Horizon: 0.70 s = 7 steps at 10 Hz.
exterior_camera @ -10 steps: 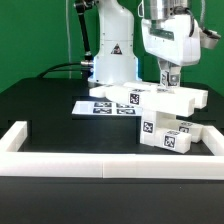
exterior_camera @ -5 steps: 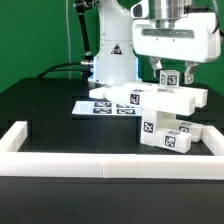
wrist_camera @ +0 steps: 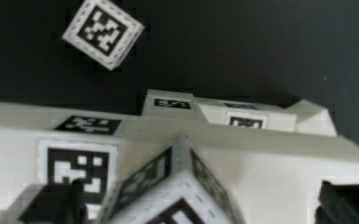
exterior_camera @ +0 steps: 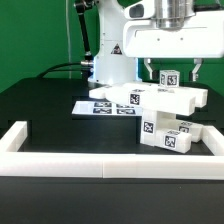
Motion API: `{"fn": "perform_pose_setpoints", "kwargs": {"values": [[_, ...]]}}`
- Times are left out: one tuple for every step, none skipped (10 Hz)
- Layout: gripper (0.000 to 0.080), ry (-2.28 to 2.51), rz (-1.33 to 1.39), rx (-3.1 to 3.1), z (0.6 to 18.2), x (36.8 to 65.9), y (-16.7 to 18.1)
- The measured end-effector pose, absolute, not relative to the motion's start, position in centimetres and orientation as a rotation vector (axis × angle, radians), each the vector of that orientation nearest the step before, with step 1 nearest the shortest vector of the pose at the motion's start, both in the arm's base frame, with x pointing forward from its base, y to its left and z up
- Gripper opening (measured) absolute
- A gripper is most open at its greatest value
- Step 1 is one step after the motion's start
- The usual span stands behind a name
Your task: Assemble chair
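The chair (exterior_camera: 160, 112) is a stack of white blocky parts with black-and-white tags, at the exterior view's right. A small tagged part (exterior_camera: 170, 78) stands upright on top of it. My gripper (exterior_camera: 172, 70) is open above the stack. Its fingers (exterior_camera: 150, 69) stand wide apart on either side of the upright part and do not touch it. In the wrist view the gripper (wrist_camera: 197, 206) straddles the tagged, pointed part (wrist_camera: 190, 185), with dark fingertips (wrist_camera: 51, 205) at both lower corners. Tagged white slabs (wrist_camera: 194, 115) lie beyond it.
The marker board (exterior_camera: 100, 106) lies flat on the black table behind the chair's left side. A long white border rail (exterior_camera: 100, 162) runs along the front, with side rails running back along the table at both ends. One tag (wrist_camera: 101, 32) shows alone on the black surface.
The hand has turned about its vertical axis to face broadside. Its fingers, close around the upright part before, now stand wide apart. The chair parts have not moved.
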<state>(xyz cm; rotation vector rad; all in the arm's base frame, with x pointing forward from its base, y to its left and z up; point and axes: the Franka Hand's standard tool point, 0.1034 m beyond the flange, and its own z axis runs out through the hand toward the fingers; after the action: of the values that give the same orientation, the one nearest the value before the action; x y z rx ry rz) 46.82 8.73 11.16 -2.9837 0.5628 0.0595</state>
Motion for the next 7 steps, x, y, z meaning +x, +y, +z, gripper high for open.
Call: {"fn": "perform_pose_setpoints", "kwargs": {"values": [[0.0649, 0.411, 0.051, -3.008, 11.09, 46.74, 8.74], [0.0649, 0.287, 0.045, -3.022, 11.08, 46.71, 8.75], [0.0649, 0.168, 0.041, -3.030, 11.02, 46.63, 8.73], [0.0649, 0.005, 0.034, -3.034, 10.96, 46.57, 8.71], [0.0649, -0.071, 0.030, -3.033, 10.96, 46.58, 8.70], [0.0638, -0.083, 0.030, -3.032, 10.96, 46.58, 8.70], [0.0638, -0.083, 0.030, -3.032, 10.93, 46.57, 8.70]]}}
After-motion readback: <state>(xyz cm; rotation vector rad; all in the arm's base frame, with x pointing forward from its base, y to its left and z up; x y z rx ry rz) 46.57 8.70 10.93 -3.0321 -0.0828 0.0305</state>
